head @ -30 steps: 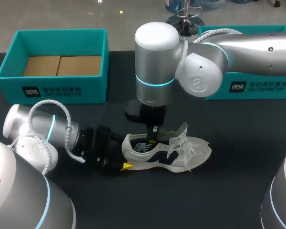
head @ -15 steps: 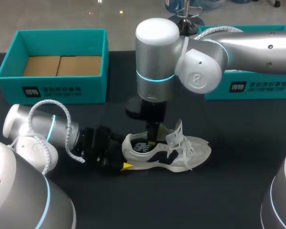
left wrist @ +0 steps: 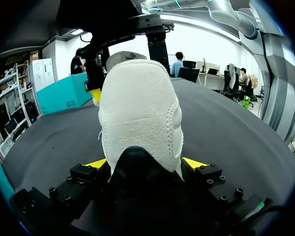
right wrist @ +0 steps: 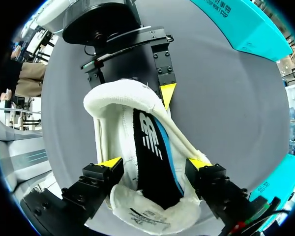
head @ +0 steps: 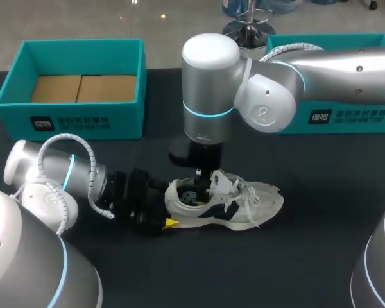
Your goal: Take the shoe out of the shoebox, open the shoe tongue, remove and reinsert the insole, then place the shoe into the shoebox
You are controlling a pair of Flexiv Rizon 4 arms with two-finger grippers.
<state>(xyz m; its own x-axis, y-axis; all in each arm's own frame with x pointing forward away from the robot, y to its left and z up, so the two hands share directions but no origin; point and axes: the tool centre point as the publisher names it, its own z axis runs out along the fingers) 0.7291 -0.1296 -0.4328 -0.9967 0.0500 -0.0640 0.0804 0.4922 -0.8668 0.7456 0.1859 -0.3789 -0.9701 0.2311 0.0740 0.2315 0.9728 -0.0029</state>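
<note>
A white and navy shoe [head: 234,202] lies on its side-sole on the dark table, toe to the right. My left gripper [head: 168,215] is shut on its heel [left wrist: 140,118], one yellow tip against each side. Just above the shoe's mouth hangs my right gripper [head: 202,183], open, its fingers [right wrist: 110,163] spread wide on either side of the collar and holding nothing. Inside the shoe, a black insole [right wrist: 152,152] with a blue edge lies flat. The white tongue [right wrist: 152,216] leans back toward the heel.
An open teal shoebox [head: 70,125] with a bare cardboard floor stands at the back left. A second teal box piece [head: 337,119] sits at the back right, partly behind my right arm. Dark table surface [head: 308,256] lies in front of the shoe.
My right gripper has gone from shut to open and let go of the tongue, which came back from upright toward the heel. The left gripper and the shoe's heel have stayed put.
</note>
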